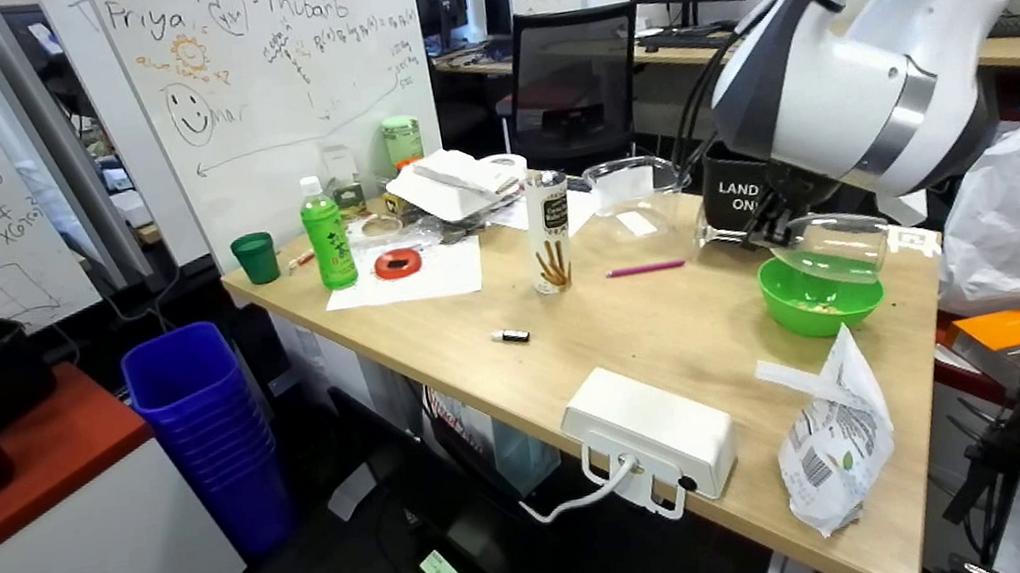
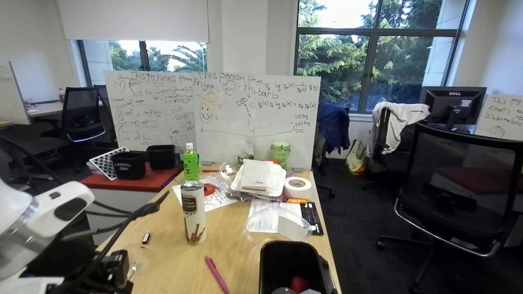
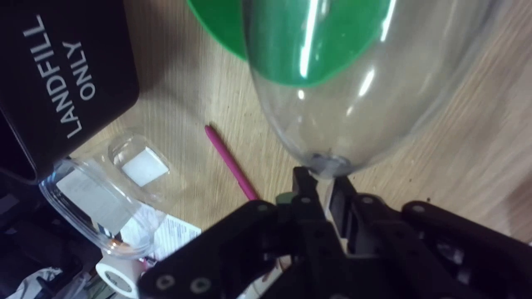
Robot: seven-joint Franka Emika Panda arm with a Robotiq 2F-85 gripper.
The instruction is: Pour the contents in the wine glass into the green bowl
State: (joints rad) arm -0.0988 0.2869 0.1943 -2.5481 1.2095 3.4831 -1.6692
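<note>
Pink pen (image 1: 645, 268): past 9 o'clock of green bowl (image 1: 811, 323) in an exterior view; harmless.
Black bin (image 1: 731, 193): 11 o'clock, near gripper (image 3: 324, 182); could limit swing-out.
Gripper: nearly closed, pinching wine glass (image 1: 835, 243) by stem, likely to leave the mouth free.
White packet (image 1: 834, 460): 6 o'clock, not blocking.
Green bowl: under the glass, to catch; pale bits inside.
Wine glass: tilted, mouth toward 4 o'clock; what's in it, can't tell.
</note>
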